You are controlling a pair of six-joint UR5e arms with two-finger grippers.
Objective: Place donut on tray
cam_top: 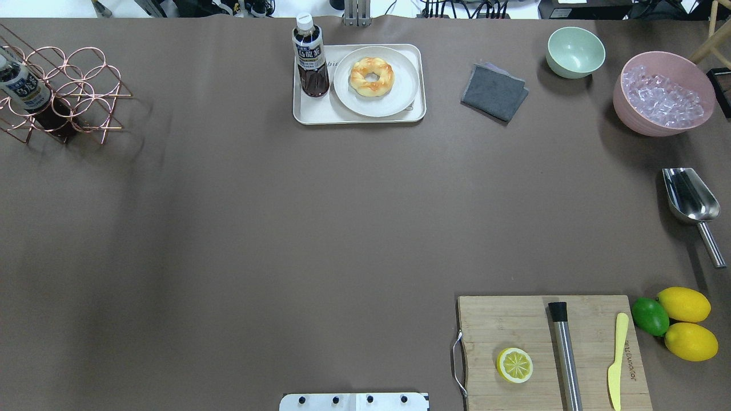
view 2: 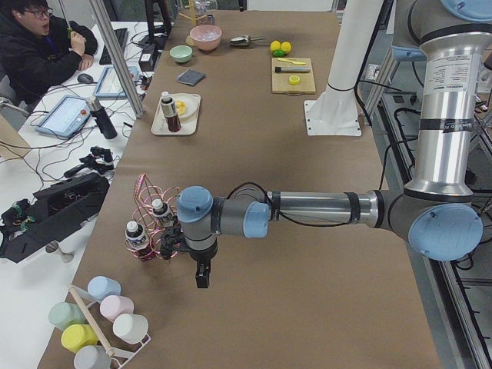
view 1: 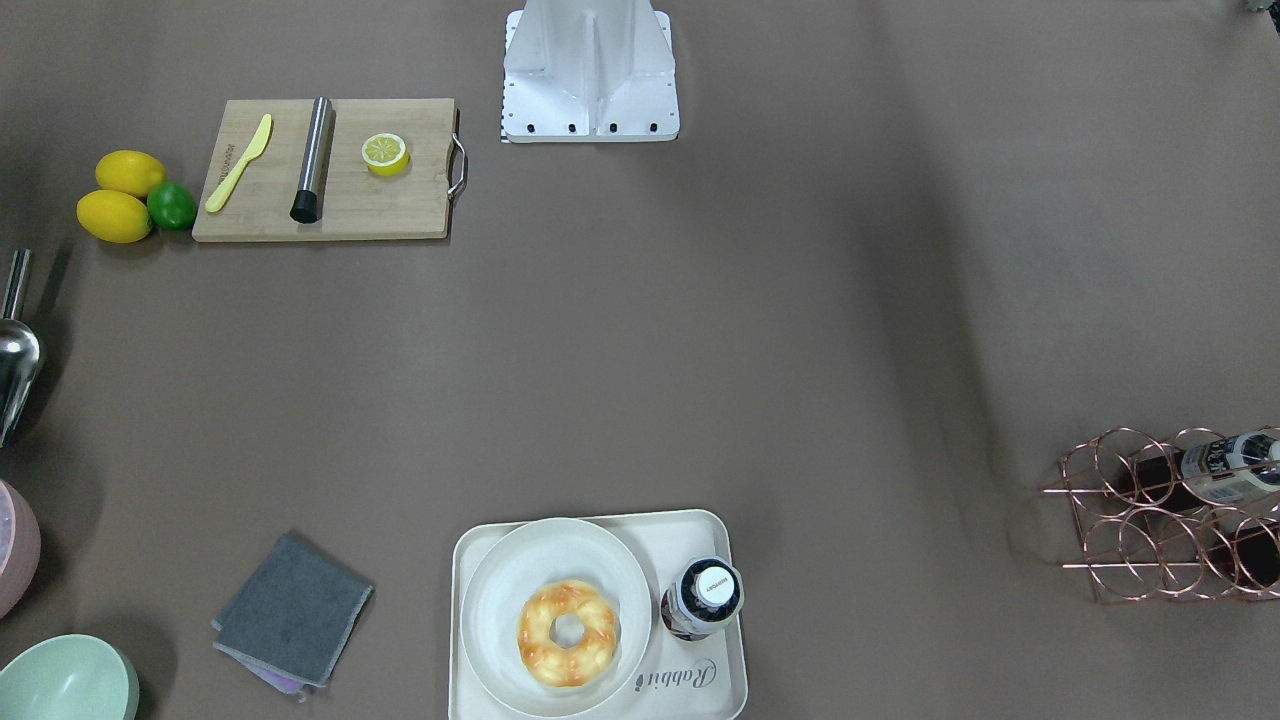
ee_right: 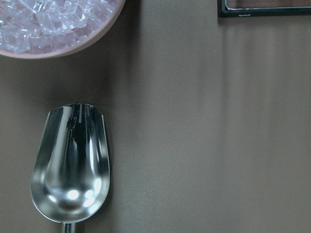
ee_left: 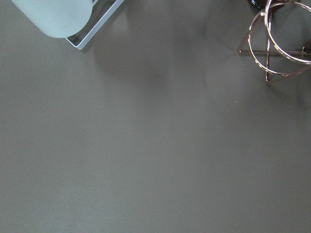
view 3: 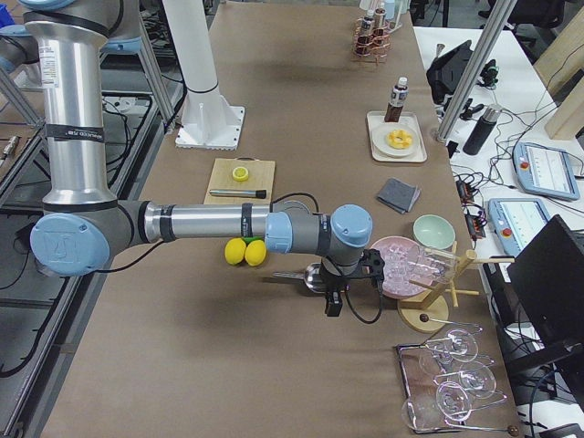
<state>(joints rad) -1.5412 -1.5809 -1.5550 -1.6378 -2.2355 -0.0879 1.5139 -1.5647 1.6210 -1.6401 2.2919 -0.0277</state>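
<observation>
Donut [view 1: 568,634] sits on plate [view 1: 500,580] on tray [view 1: 690,540] w/ bottle [view 1: 705,598]; left gripper [view 2: 202,281] & right gripper [view 3: 333,309] jaws: can't tell.

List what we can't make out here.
- Left gripper: jaws' state unreadable; it shows only small, in the exterior left view.
- Right gripper: same, exterior right view only.
- Tray: the plate covers most of its floor in both top views.
- Racked bottle: cut off by the front-facing view's right edge.
</observation>
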